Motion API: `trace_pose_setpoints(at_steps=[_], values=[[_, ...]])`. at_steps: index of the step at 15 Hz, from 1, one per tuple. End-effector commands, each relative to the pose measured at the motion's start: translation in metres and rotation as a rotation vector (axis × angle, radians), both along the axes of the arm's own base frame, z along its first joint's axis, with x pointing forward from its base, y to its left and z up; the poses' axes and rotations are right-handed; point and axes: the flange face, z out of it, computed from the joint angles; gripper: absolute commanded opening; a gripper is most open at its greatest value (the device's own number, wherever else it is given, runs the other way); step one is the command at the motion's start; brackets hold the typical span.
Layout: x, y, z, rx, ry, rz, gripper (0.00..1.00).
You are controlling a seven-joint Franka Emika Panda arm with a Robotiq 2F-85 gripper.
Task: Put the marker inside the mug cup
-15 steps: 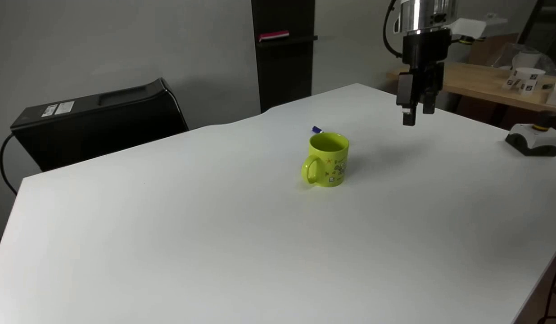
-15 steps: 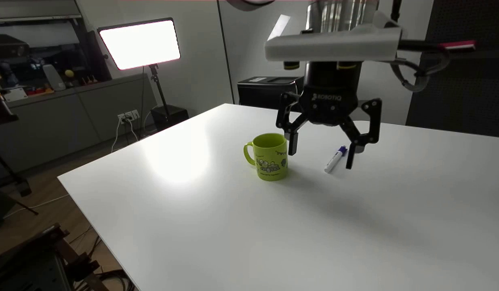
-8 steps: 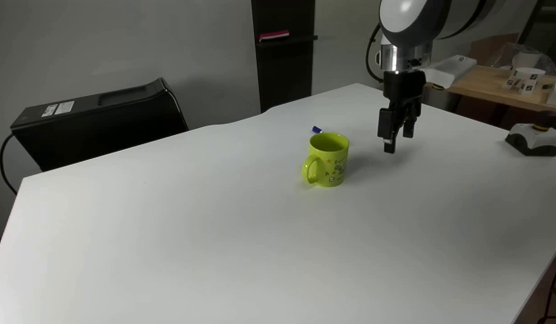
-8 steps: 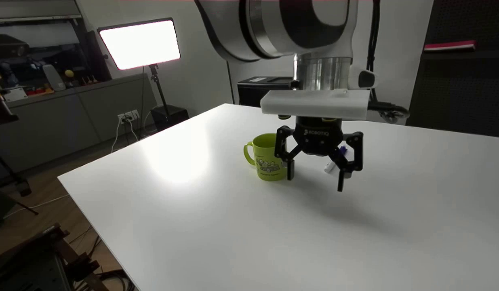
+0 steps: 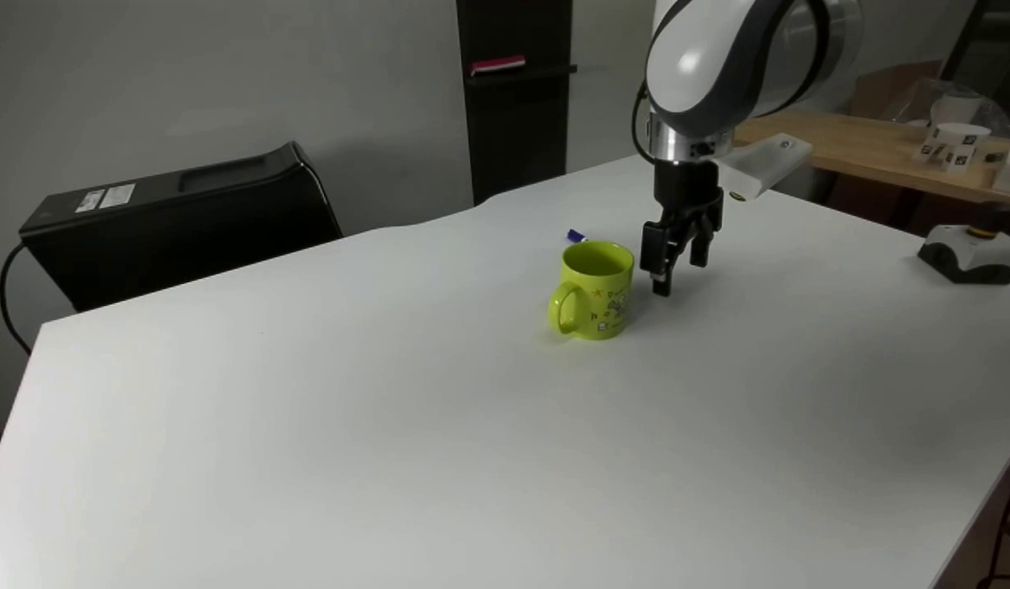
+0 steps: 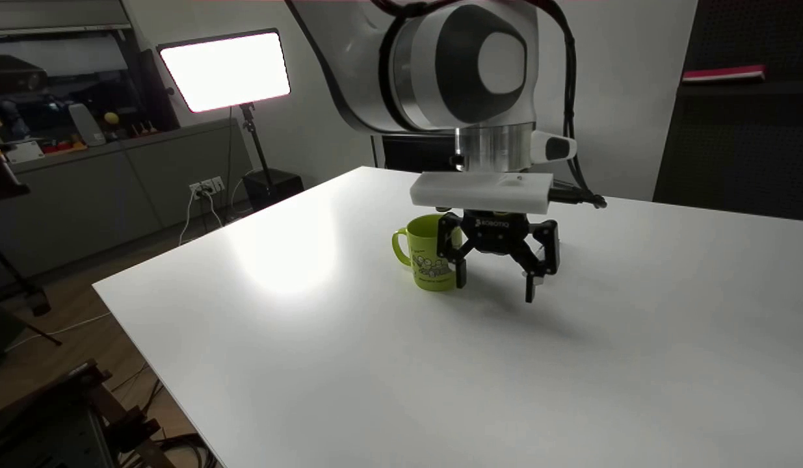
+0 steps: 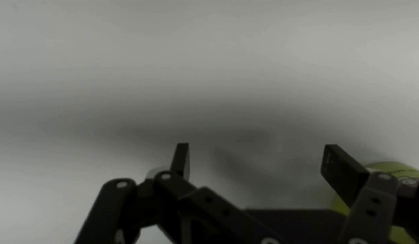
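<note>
The lime mug cup (image 5: 600, 307) stands upright on the white table, with its handle to the left; it also shows in an exterior view (image 6: 428, 257). The marker lies on the table behind the mug, where only its blue end (image 5: 577, 236) shows in an exterior view. Elsewhere the gripper almost fully hides it, and it is out of the wrist view. My gripper (image 5: 680, 275) is open and empty, low over the table beside the mug. In an exterior view one finger of the gripper (image 6: 495, 287) overlaps the mug. In the wrist view the mug (image 7: 394, 169) is partly behind the right finger of the gripper (image 7: 257, 147).
The white table (image 5: 390, 425) fills the work area. A white and black emergency-stop box (image 5: 972, 254) sits at the table's right side. A black case (image 5: 177, 221) stands beyond the table edge. A bright light panel (image 6: 225, 70) stands behind.
My open gripper has come down toward the table and moved closer to the mug, now blocking most of the marker in an exterior view. The mug and the marker's visible end have not moved.
</note>
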Motion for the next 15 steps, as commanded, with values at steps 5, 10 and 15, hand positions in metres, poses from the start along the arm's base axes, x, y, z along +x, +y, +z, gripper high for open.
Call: trace_pose_setpoints(at_steps=[5,10,15], values=[[0.044,0.034,-0.011,-0.03,-0.01,0.036,1.0],[0.064,0.025,-0.03,-0.048,0.101,0.026,1.0],[0.09,-0.002,-0.036,-0.086,0.129,-0.001,1.0]])
